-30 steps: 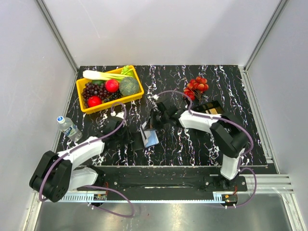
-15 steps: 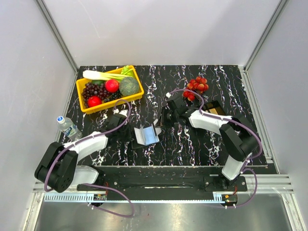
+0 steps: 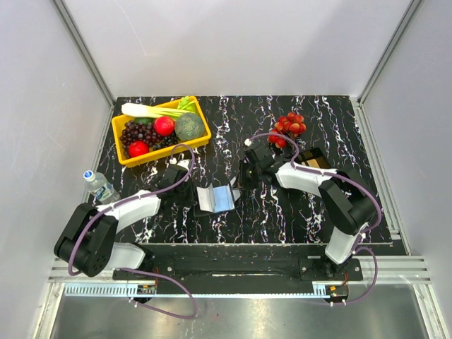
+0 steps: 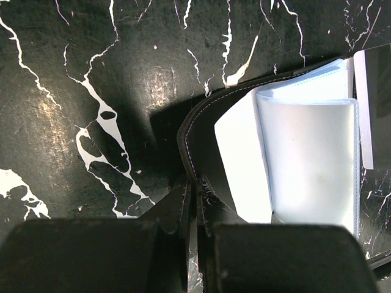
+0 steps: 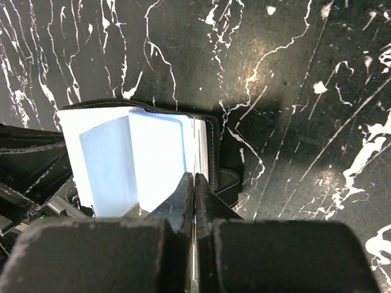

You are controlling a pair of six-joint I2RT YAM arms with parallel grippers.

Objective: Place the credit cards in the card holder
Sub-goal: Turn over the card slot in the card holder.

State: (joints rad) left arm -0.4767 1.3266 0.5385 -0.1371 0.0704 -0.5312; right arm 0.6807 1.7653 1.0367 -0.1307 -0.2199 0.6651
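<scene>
From above, the card holder (image 3: 215,199) lies spread open near the middle of the black marbled counter (image 3: 282,212), between the two arms. It is black outside and pale blue-grey inside. The left end effector (image 3: 189,193) meets its left edge and the right end effector (image 3: 242,182) meets its right side.

In the left wrist view, the card holder (image 4: 305,152) shows a black stitched cover curving up off the counter, with pale translucent sleeves fanned inside it. The left end effector (image 4: 194,186) is clenched on the cover's rim, the thin leather edge pinched between its fingers.

In the right wrist view, the card holder (image 5: 140,155) shows bluish-white sleeves framed by the stitched black cover. The right end effector (image 5: 194,183) is clenched, its fingertips pressed together where the sleeves meet the cover. Which layer it pinches cannot be told.
</scene>
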